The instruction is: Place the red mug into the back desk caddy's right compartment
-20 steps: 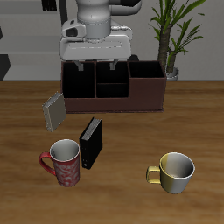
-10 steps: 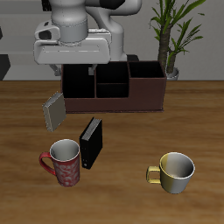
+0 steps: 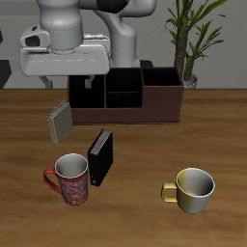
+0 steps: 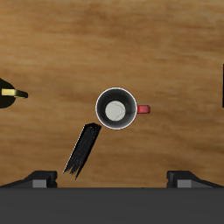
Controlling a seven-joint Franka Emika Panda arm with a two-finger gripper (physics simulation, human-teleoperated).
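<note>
The red mug (image 3: 70,178) stands upright on the table near the front edge, with its handle pointing away from the black book. In the wrist view the red mug (image 4: 116,108) is seen from straight above, with its grey inside showing. My gripper (image 3: 71,84) hangs high above the table, in front of the back desk caddy (image 3: 125,114), open and empty. In the wrist view my gripper (image 4: 112,180) has its fingertips (image 4: 38,178) far apart. The caddy's right compartment (image 3: 162,89) is the wide end bay near the plant and looks empty.
A black book (image 3: 100,157) stands beside the red mug and also shows in the wrist view (image 4: 83,150). A grey book (image 3: 60,122) leans near the caddy's other end. A yellowish-cream mug (image 3: 193,190) stands near the front edge. A potted plant (image 3: 189,39) stands behind the caddy.
My gripper has moved sideways from over the caddy's middle toward the side where the red mug stands, and nearer the camera. Nothing on the table has moved.
</note>
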